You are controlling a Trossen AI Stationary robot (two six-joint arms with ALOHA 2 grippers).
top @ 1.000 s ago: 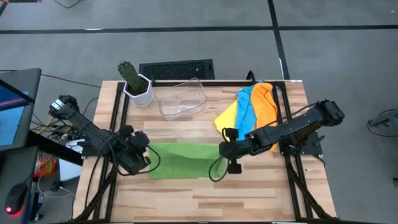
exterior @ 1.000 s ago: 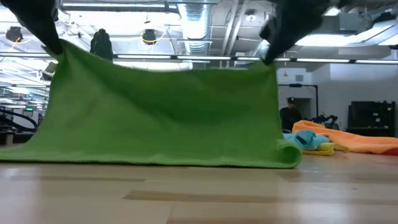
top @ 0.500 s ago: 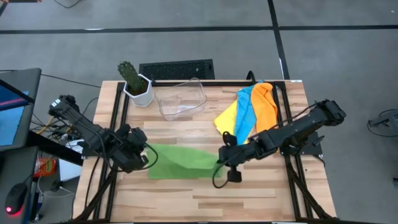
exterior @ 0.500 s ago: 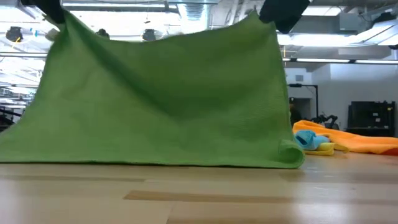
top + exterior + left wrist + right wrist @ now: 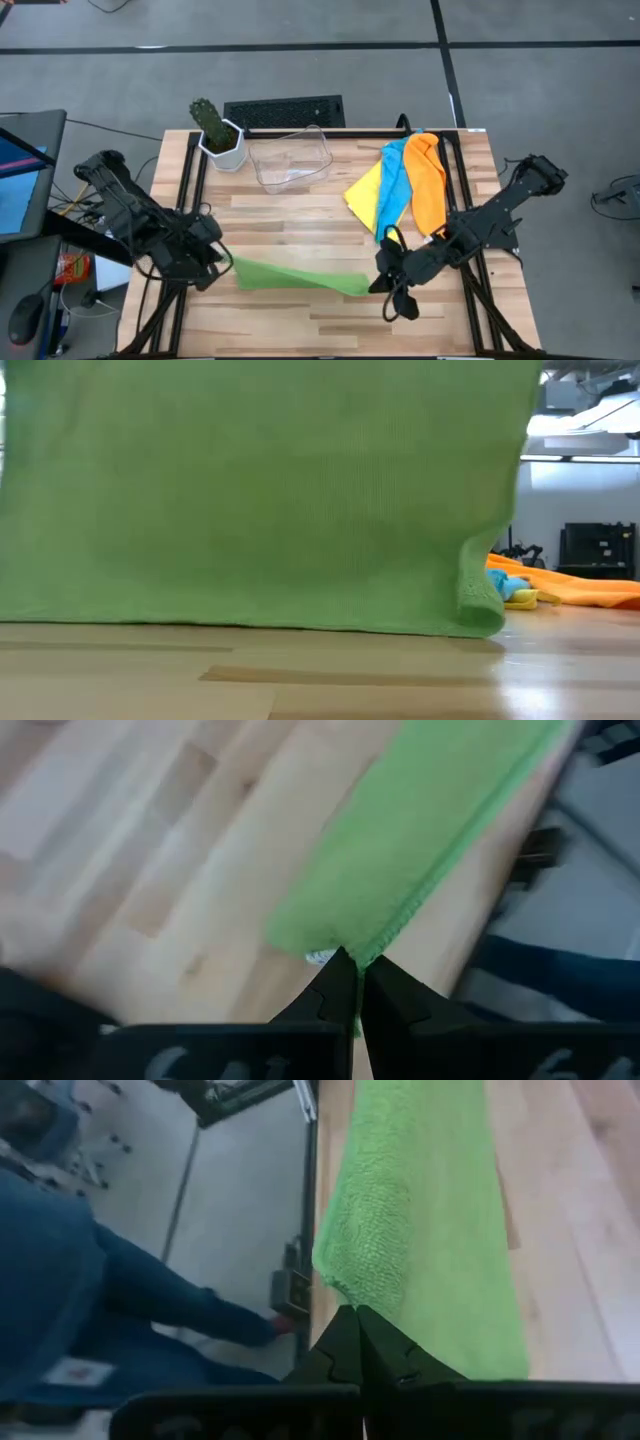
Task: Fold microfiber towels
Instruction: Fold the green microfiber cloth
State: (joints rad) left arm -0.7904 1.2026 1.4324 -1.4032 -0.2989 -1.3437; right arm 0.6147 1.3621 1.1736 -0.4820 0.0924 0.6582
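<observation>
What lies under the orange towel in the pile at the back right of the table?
The blue towel lies partly under the orange towel, and the yellow towel sticks out beneath the blue one. How far either reaches under the orange is covered.

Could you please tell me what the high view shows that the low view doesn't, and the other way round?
Only the high view shows both arms: the left claw and right claw, each shut on an end of the green towel, plus the clear bin and potted cactus. Only the low view shows the towel's lower edge resting on the table. Both show the green towel and the orange towel beyond it.
</observation>
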